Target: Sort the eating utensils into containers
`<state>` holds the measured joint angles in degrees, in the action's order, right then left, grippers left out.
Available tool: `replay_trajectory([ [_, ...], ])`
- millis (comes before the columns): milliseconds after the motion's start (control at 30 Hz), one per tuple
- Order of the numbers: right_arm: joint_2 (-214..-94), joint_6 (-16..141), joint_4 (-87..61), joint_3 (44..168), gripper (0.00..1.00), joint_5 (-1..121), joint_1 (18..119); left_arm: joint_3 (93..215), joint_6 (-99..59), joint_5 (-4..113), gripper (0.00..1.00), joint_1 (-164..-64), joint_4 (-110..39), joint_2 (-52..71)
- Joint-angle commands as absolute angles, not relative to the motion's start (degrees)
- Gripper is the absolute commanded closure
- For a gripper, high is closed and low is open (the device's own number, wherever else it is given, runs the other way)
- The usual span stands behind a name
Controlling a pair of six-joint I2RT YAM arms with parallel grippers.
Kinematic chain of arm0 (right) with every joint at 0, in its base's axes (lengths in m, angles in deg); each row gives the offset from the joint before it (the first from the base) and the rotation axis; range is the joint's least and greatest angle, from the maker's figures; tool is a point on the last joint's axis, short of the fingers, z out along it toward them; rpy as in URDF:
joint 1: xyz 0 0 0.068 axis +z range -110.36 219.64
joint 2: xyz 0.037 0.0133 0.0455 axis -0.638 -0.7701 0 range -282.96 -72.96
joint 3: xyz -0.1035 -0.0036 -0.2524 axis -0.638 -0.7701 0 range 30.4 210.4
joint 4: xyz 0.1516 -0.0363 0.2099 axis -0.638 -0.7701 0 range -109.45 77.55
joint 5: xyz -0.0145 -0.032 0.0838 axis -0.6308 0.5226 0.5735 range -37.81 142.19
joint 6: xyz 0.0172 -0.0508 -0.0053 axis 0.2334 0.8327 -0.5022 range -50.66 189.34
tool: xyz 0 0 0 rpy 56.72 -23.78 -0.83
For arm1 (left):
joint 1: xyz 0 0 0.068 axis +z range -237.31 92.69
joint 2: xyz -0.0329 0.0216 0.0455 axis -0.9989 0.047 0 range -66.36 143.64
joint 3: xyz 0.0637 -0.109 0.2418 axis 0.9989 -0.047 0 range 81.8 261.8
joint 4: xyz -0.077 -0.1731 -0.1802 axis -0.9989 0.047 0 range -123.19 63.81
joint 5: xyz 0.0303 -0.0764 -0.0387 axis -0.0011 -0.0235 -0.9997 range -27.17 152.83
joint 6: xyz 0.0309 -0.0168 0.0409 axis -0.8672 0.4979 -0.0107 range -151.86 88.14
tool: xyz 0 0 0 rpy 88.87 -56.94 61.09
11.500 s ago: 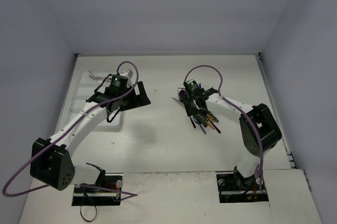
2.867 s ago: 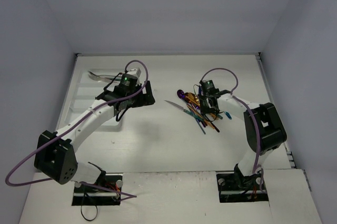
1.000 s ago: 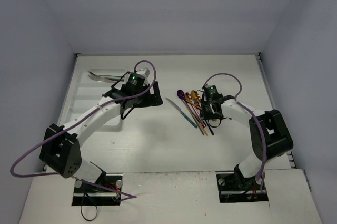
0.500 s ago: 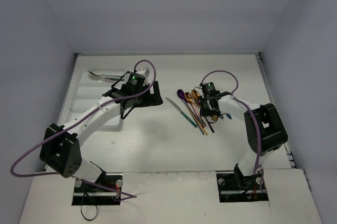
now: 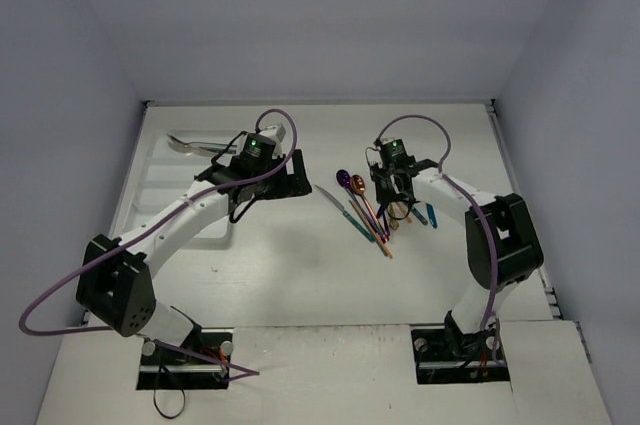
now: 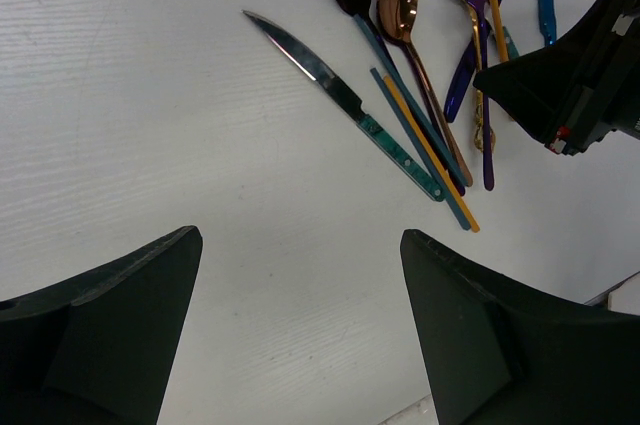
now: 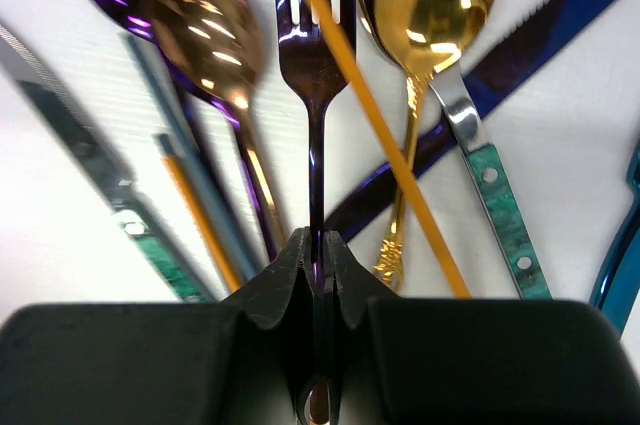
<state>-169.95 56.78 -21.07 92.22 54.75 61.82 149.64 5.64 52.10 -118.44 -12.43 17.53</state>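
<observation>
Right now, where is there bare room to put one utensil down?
Bare table lies between the white tray and the green-handled knife, and across the near strip before the arm bases. The far strip by the back wall is free too. Crowded: the utensil pile, where the right hand grips a purple fork.

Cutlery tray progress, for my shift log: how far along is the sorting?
Barely started. Done: one silver utensil lies at the white tray's far end. In hand: the right gripper is shut on a purple fork's handle in the pile. Left: the other pieces, including a teal-handled knife and two spoons, lie on the table; the left gripper hangs open beside them.
</observation>
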Motion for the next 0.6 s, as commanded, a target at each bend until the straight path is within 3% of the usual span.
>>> replay_trajectory([
  [0,-164.5,56.2,-22.7,94.9,1.00,60.6,62.1,153.6,5.4,50.1,0.21,-118.7,-15.0,17.4],
  [300,-161.6,56.2,-23.0,95.7,1.00,70.5,62.4,153.0,8.7,46.1,0.21,-118.8,-19.5,18.4],
  [567,-160.1,55.6,-23.0,101.0,1.00,73.7,65.0,150.1,19.3,38.7,0.22,-119.1,-38.1,20.6],
])
